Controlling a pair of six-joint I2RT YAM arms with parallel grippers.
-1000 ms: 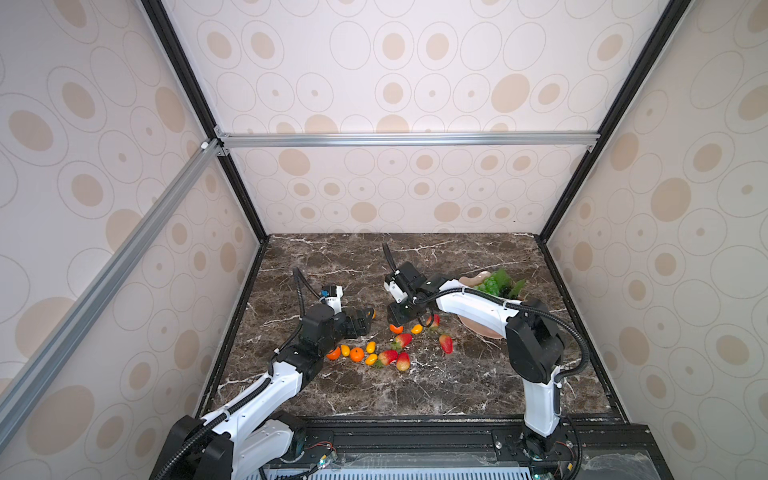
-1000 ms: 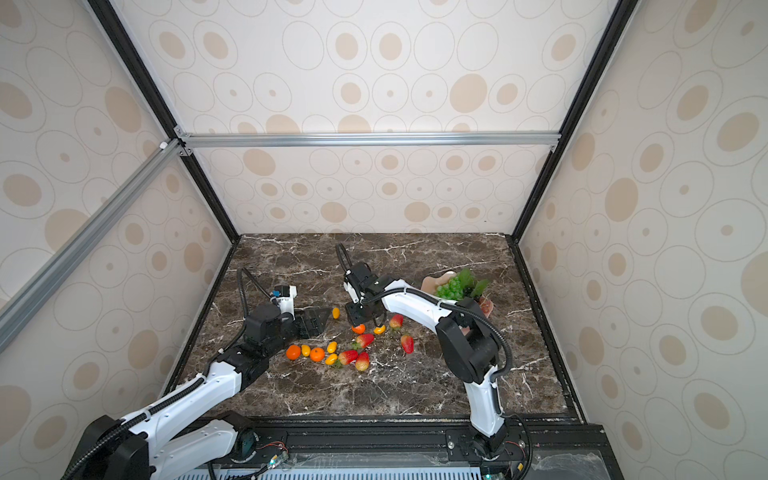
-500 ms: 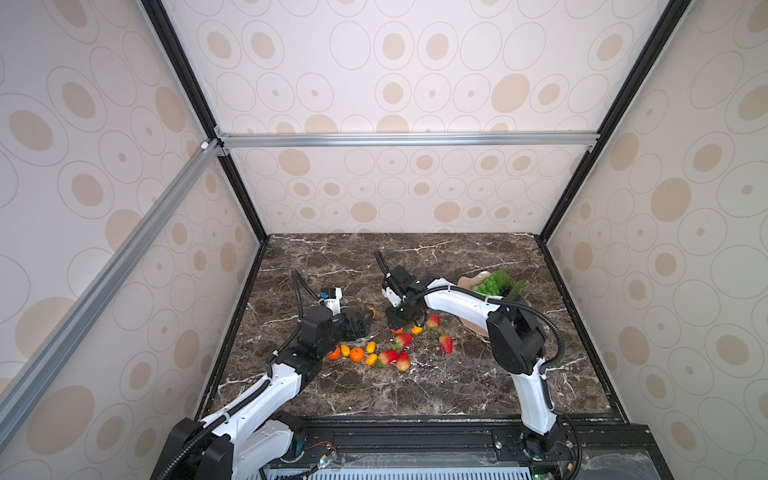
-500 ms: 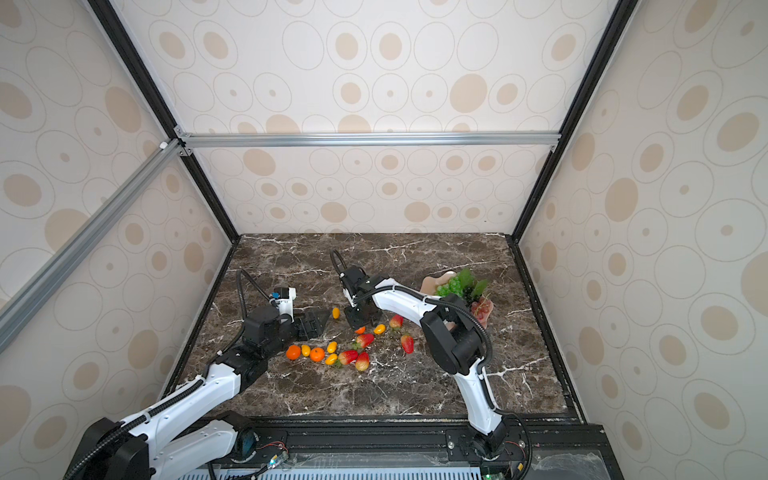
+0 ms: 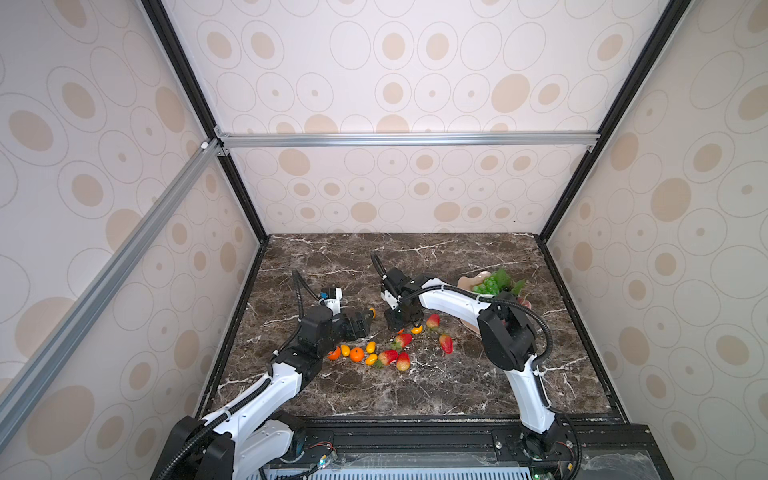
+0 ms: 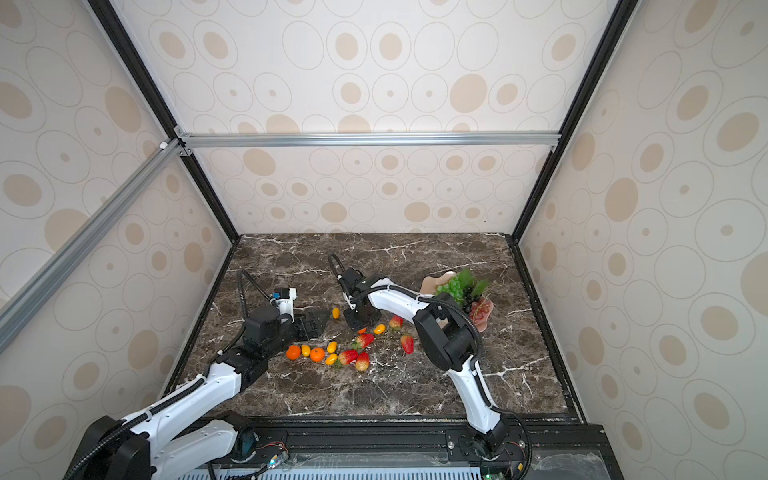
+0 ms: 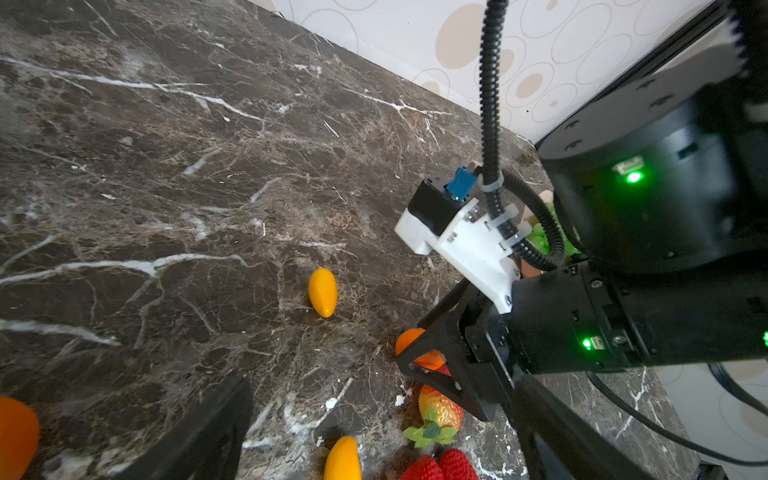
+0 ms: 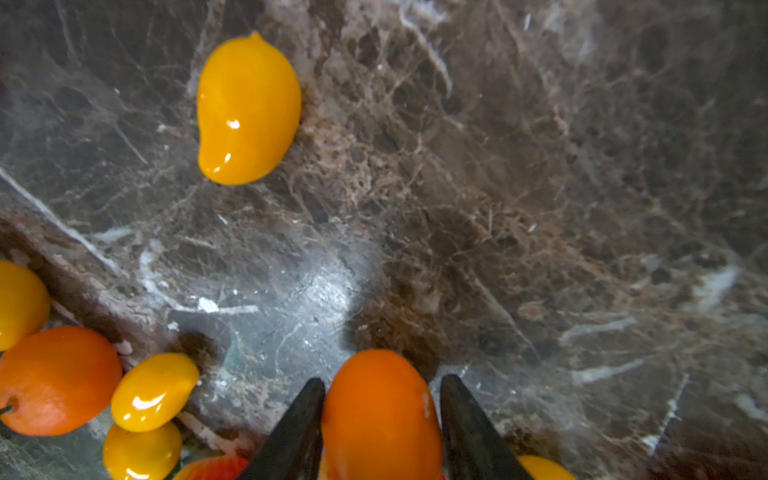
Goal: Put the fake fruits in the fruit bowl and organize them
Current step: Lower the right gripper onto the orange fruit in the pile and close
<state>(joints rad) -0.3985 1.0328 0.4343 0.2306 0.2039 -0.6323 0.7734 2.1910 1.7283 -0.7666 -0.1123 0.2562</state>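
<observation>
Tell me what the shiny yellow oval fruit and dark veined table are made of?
The shiny yellow oval fruit looks like glossy plastic: sharp highlights, flawless skin. The dark veined tabletop looks like polished marble, or imitation: white veins, soft glare.

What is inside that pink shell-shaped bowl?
The fruit bowl holds a green grape bunch, a dark bunch and a red bunch. The right arm covers its near part; anything there is hidden.

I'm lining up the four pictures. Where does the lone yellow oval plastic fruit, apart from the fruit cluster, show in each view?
Top view: yellow oval fruit just left of the right gripper.
Top view: same place.
Left wrist: alone on bare marble tabletop, at.
Right wrist: ahead of the jaws.
Shared landmark: small orange fruit between those jaws.
</observation>
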